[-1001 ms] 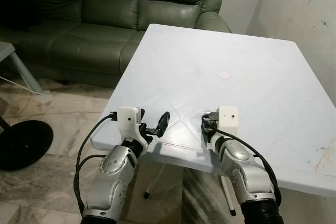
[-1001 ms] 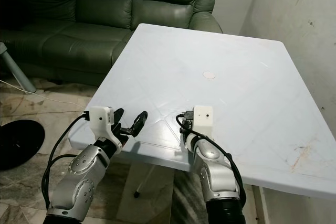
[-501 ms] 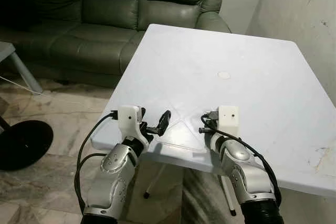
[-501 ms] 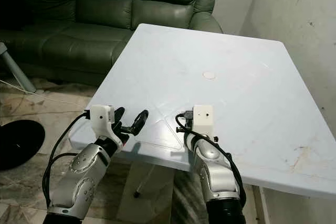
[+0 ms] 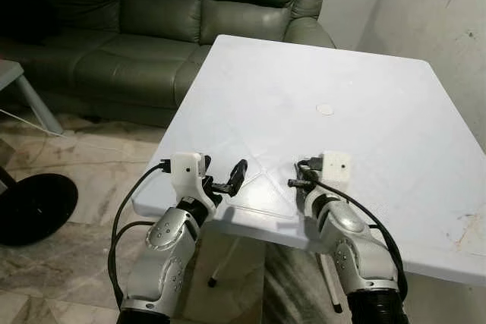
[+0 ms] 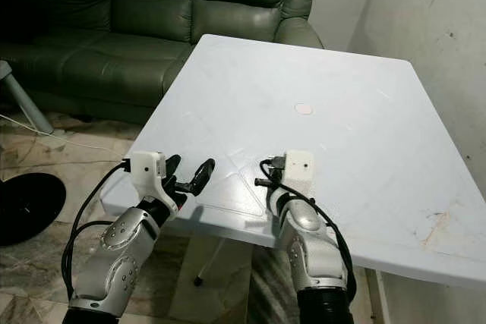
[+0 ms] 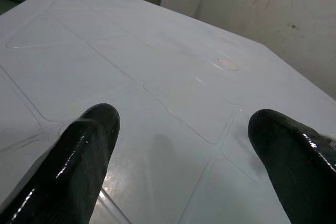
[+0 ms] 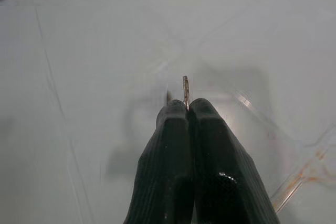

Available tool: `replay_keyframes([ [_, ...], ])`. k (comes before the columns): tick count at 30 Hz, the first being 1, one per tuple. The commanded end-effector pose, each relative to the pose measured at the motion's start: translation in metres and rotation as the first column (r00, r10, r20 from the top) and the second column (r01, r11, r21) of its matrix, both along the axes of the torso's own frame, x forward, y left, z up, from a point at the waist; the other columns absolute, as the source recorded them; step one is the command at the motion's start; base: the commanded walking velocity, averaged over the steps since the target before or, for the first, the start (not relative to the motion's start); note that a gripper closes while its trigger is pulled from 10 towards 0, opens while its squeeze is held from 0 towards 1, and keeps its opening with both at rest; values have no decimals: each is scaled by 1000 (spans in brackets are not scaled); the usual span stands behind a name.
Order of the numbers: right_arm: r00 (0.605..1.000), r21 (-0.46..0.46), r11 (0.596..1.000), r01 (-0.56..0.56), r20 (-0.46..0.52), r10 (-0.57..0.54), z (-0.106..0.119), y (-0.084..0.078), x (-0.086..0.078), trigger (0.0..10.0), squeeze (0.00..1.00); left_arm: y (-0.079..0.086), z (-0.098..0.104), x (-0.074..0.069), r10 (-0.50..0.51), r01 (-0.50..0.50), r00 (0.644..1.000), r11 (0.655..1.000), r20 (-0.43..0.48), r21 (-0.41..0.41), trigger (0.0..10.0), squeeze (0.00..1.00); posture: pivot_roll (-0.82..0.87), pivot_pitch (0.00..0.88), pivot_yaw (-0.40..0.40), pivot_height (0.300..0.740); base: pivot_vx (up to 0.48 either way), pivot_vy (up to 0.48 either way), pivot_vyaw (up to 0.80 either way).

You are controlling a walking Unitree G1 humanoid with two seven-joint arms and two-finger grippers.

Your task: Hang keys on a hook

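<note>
Over the near edge of the white counter, the left end effector hovers with its two black fingers spread wide apart and nothing between them. The right end effector has its fingers pressed together, pinching a thin metal sliver, apparently the edge of a key, which sticks out just past the tips above the counter surface. A green leather sofa stands beyond the counter's far left corner.
</note>
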State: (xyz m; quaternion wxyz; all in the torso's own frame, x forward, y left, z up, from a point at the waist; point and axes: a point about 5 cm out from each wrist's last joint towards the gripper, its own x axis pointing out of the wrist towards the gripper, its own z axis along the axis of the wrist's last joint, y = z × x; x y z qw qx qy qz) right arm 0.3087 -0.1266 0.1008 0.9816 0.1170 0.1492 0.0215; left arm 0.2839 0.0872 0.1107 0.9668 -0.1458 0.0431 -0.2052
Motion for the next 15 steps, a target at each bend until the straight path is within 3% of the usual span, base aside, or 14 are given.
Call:
replay_keyframes([
  [1,999,21,1000,3,44,-4,11,0,3,0,0,-7,1,1,-10,10,1000,1000,-5,-24,10000,0,-6,0,-67,740,0,0,0],
  [7,998,21,1000,-9,64,8,11,1,3,0,0,-7,2,2,-10,10,1000,1000,-4,-27,10000,0,-3,0,-69,740,0,0,0],
  [8,998,13,1000,-19,61,18,10,2,3,9412,0,-7,2,3,-10,9,1000,1000,-3,-27,10000,0,-3,0,-69,740,0,0,0],
  [9,999,10,1000,-26,42,25,8,3,3,10000,0,-7,2,3,-9,9,1000,1000,-3,-26,10000,0,-2,0,-69,740,0,0,0],
  [10,999,29,999,-21,35,20,6,3,3,10000,365,-7,2,3,-8,8,1000,1000,-3,-26,10000,0,-2,0,-69,740,0,0,0],
  [13,999,28,1000,-12,36,11,6,2,3,10000,365,-7,2,3,-8,8,1000,1000,-3,-26,10000,0,-2,0,-69,740,0,0,0],
  [14,999,30,999,-13,36,12,6,1,3,10000,1000,-7,2,3,-7,7,1000,1000,-3,-26,10000,0,-1,0,-69,740,0,0,0],
  [15,999,18,1000,-26,30,25,5,2,2,10000,1000,-6,2,3,-7,6,1000,1000,-3,-27,10000,0,-1,0,-69,740,0,0,0],
])
